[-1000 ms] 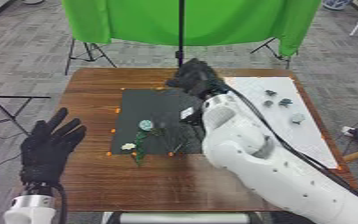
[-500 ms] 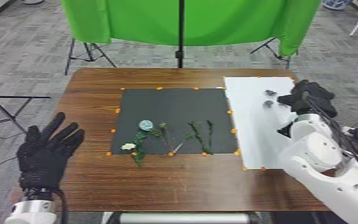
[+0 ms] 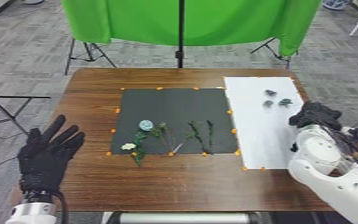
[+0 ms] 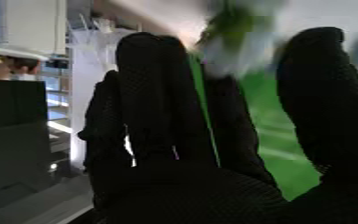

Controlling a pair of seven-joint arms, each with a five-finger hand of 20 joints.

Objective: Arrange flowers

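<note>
Cut flowers lie on the dark sheet, open right hand (image 3: 318,115) at the white sheet's edge

In the head view the flowers and stems lie on a dark sheet (image 3: 175,105) on the brown table (image 3: 175,186). Toward its near left corner are a pale blue flower (image 3: 146,125), a white flower (image 3: 128,146) and a leafy green stem (image 3: 140,143), the stem running past the sheet's near edge. Just right of them are thin stems (image 3: 163,132); farther right, two more green stems (image 3: 194,133) lie side by side.

On the white sheet (image 3: 264,135) to the right, small blue-green flower heads (image 3: 286,102) form a loose cluster in its far part. The right hand is near them, over the sheet's right edge, its back toward the camera.

The right wrist view gives the palm side: the right hand (image 4: 193,192) has its fingers straight and its thumb apart from them, curled round nothing. Near the fingertips is a blurred green and pale thing (image 4: 233,35); whether it touches the glove I cannot tell.

The left hand (image 3: 44,160) is by the table's left edge, open, fingers spread.

Orange markers (image 3: 160,88) dot the edges of both sheets. Past the far edge of the table, a green cloth (image 3: 127,22) hangs behind a black pole (image 3: 181,57).
</note>
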